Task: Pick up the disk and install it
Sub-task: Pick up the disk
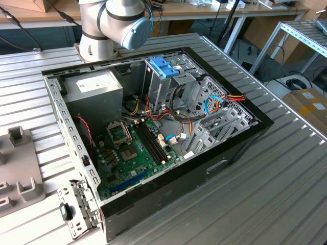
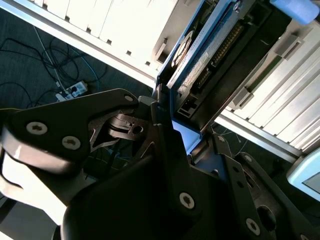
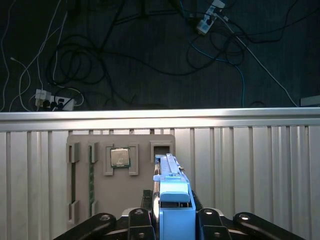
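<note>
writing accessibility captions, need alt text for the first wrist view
The gripper grips the disk on edge in its light-blue frame, over a grey fixture tray holding a processor chip on the ribbed metal table.

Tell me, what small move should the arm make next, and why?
Probably lift the disk straight away from the grey tray. The pincer is shut on it edge-on, its far end near the tray's slot, and the open computer case lies off to the side of that tray.

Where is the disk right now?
In the first wrist view the disk sits edge-on, gripped in the gripper, with the grey tray beyond it.
</note>
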Motion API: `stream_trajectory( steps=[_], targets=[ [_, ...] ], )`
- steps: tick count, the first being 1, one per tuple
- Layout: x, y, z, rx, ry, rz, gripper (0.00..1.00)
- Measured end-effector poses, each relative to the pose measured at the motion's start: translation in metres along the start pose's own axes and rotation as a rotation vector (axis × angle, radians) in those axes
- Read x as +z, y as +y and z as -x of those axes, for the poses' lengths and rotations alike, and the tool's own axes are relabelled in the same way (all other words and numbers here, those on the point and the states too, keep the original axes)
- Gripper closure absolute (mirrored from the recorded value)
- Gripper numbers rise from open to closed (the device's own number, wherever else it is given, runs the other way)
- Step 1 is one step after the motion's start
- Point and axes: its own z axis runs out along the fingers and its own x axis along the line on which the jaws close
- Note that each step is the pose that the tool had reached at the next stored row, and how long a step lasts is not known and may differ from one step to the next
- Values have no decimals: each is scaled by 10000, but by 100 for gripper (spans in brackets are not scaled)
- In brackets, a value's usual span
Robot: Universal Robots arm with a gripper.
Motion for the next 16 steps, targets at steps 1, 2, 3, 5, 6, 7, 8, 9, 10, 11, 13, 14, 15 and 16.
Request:
stream_trajectory(
  steps=[1, 2, 3, 5, 6, 7, 8, 9, 10, 11, 13, 14, 15, 16],
  targets=[
    [-8, 0, 0, 0, 0, 1, 63],
    [-14, 0, 0, 0, 0, 0, 63],
    [-19, 1, 0, 0, 0, 0, 63],
    [-29, 1, 1, 0, 0, 0, 63],
    [-35, 1, 1, 0, 0, 0, 63],
    [-40, 1, 1, 0, 0, 0, 63],
    [-46, 2, 1, -1, 0, 0, 63],
    [-50, 2, 1, 0, 0, 0, 63],
    [-56, 2, 1, 0, 0, 0, 63],
    [-60, 2, 1, 0, 0, 0, 63],
    [-70, 3, 1, -1, 0, 1, 63],
    [-76, 3, 2, -1, 0, 0, 63],
    [-82, 3, 2, -1, 1, 1, 63],
    [-89, 3, 2, 0, 0, 0, 63]
  ],
)
